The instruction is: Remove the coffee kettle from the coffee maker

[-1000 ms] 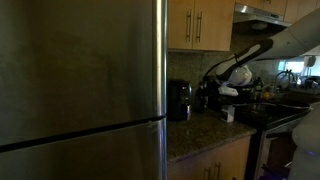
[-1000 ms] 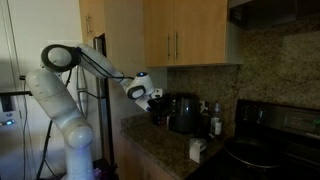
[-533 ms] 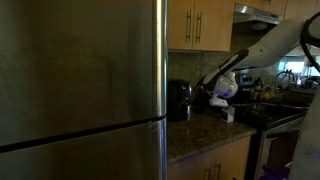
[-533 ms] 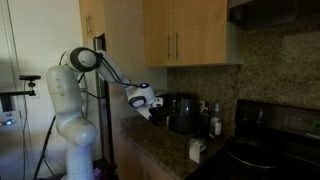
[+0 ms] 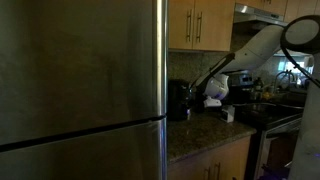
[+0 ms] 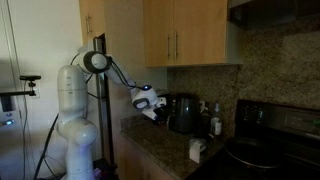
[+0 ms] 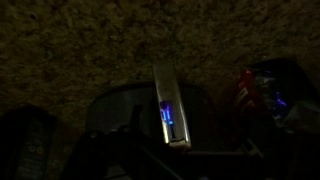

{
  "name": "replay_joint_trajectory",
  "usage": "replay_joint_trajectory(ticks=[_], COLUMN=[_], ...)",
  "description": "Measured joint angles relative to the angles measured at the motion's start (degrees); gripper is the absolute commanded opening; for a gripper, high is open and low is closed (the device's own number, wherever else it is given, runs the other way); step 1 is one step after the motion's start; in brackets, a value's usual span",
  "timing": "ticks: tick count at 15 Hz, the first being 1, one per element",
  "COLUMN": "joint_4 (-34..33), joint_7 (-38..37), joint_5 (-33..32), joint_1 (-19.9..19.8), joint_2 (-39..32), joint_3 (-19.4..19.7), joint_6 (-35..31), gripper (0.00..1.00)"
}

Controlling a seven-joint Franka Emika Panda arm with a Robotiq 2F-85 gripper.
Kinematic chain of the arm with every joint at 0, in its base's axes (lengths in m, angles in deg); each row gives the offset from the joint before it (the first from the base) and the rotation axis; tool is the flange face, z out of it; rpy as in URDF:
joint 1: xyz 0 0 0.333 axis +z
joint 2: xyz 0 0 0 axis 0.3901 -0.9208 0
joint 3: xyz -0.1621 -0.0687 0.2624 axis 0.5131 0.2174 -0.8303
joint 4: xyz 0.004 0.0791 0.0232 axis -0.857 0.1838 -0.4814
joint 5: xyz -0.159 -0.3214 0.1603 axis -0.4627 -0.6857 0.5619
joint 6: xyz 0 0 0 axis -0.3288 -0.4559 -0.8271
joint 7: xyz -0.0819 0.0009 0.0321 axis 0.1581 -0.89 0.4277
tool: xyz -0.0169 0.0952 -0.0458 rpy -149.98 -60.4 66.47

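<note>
A black coffee maker (image 5: pixel 178 100) stands on the granite counter against the back wall; it also shows in an exterior view (image 6: pixel 183 113). Its kettle sits dark inside it and I cannot make it out clearly. My gripper (image 5: pixel 207 99) hangs close beside the coffee maker at about its height, also visible in an exterior view (image 6: pixel 155 108). The wrist view is very dark: it looks at the coffee maker (image 7: pixel 120 120) with a silver strip (image 7: pixel 165 100) carrying a blue light. The jaws are faint in the shadow, but they stand wide open.
A large steel fridge (image 5: pixel 80 90) fills the near side. Wooden cabinets (image 6: pixel 185 35) hang above the counter. A small white box (image 6: pixel 197 149) lies on the counter, bottles (image 6: pixel 215 120) stand beside the coffee maker, and a black stove (image 6: pixel 265 155) is further along.
The arm has folded back and the gripper has dropped lower and moved closer to the coffee maker's side.
</note>
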Motion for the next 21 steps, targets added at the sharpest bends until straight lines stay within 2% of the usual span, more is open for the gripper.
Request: replay_joint_trajectory(ticks=[10,13,16,17,18,21], joint_4=[-2.1,-4.2,-9.7,-11.4,-12.9,-14.9], joint_7=[0.8,-1.2,-1.2,-1.2,-1.1,-1.2], joint_5=[1.2,-0.4,0.0,0.4,0.7,0.7], joint_1=[-0.2,-0.2,-0.2,-0.2,-0.4,-0.4], joint_2=[-0.9,-5.7,-13.2,-15.1,-16.6,-19.0], joint_3=[0.1,0.7,0.1,-0.4,-1.2,-2.2], joint_6=[1.3,1.3,-2.0,-4.0,-6.6,-12.9], gripper=[1.0,1.0,1.0,0.75,0.74,0.49])
